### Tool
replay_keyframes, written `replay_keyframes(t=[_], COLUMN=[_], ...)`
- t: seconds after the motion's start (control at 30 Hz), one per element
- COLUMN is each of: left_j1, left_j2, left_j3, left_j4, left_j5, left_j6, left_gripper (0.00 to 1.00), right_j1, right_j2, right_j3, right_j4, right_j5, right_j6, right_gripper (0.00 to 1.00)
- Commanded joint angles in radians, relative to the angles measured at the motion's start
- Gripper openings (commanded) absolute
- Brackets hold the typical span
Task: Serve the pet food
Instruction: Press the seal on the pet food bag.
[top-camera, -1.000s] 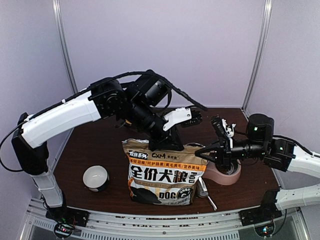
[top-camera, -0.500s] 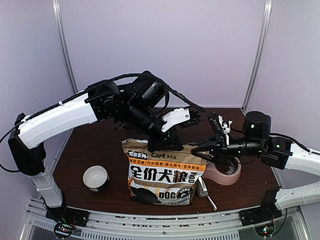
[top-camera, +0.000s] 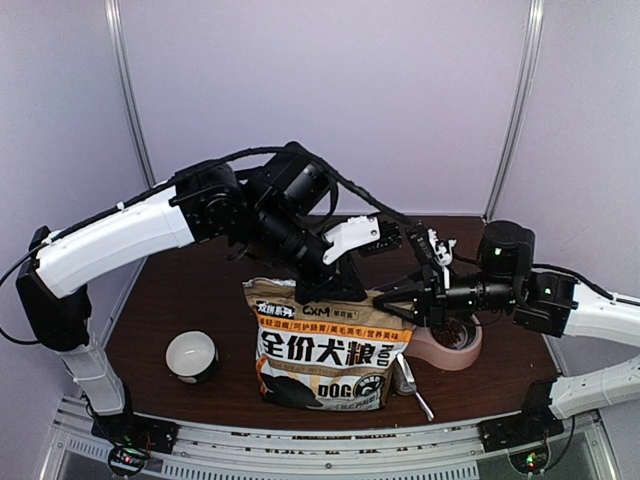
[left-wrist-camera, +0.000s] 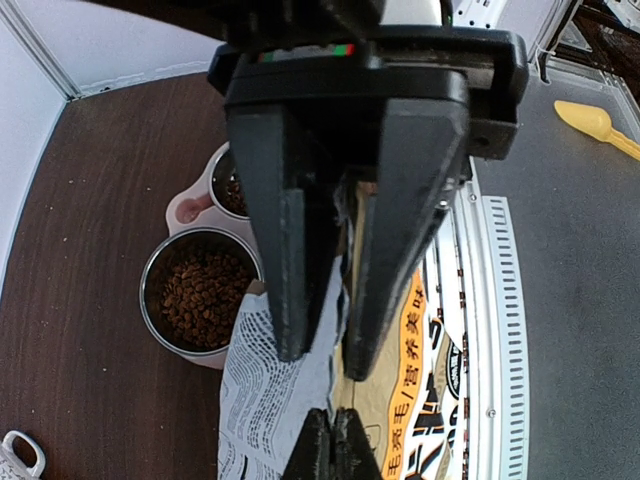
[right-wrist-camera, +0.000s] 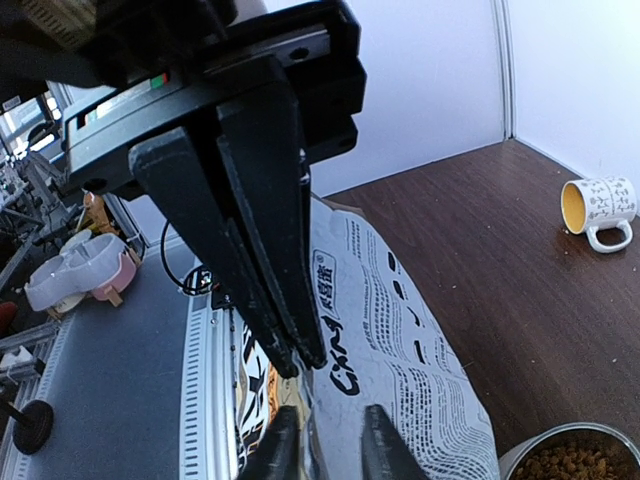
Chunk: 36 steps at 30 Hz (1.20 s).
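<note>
One change: right gripper (top-camera: 388, 297) (now parted) nears bag (top-camera: 330, 350); left gripper (top-camera: 338, 285) unchanged.

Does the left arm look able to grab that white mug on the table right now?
Probably not: the left gripper is shut on the top edge of the bag. The white mug sits in the open, apart from the bag, so the way looks free once it lets go.

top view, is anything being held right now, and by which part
The left gripper pinches the printed bag by its top edge. The right gripper is open beside that edge, holding nothing.
</note>
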Motion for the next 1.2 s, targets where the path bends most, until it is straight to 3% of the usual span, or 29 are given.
replay_keyframes(t=[0.0, 0.07, 0.13, 0.23, 0.33, 0.53, 0.6, 0.7, 0.8, 1.17], left_j1=[-0.001, -0.001, -0.001, -0.001, -0.001, 0.001, 0.001, 0.001, 0.001, 0.022], left_j2=[-0.038, -0.040, -0.040, -0.042, -0.049, -0.064, -0.066, -0.072, -0.076, -0.125], left_j3=[-0.003, -0.006, -0.010, -0.022, -0.039, -0.074, -0.076, -0.080, -0.081, -0.128], left_j4=[0.039, 0.039, 0.039, 0.039, 0.039, 0.026, 0.015, 0.012, 0.012, 0.005], left_j5=[-0.015, -0.016, -0.020, -0.024, -0.030, -0.046, -0.054, -0.064, -0.068, -0.132], left_j6=[-0.010, -0.009, -0.010, -0.009, -0.007, -0.001, 0.003, 0.003, 0.004, 0.026], left_gripper=[0.00, 0.00, 0.04, 0.22, 0.32, 0.40, 0.36, 0.15, 0.01, 0.03], right_j1=[0.009, 0.009, 0.008, 0.008, 0.008, 0.009, 0.007, 0.007, 0.008, 0.007], right_j2=[0.002, -0.006, -0.018, -0.034, -0.043, -0.051, -0.052, -0.052, -0.056, -0.088], right_j3=[0.035, 0.036, 0.034, 0.026, 0.021, 0.022, 0.022, 0.021, 0.021, 0.014], right_j4=[0.034, 0.027, 0.021, 0.020, 0.019, 0.017, 0.020, 0.021, 0.020, -0.001], right_j5=[-0.001, 0.004, 0.012, 0.021, 0.025, 0.039, 0.040, 0.042, 0.045, 0.074], right_j6=[0.005, -0.003, -0.007, -0.008, -0.006, -0.008, -0.008, -0.006, -0.005, -0.013], right_gripper=[0.12, 0.00, 0.00, 0.00, 0.00, 0.00, 0.00, 0.00, 0.00, 0.00])
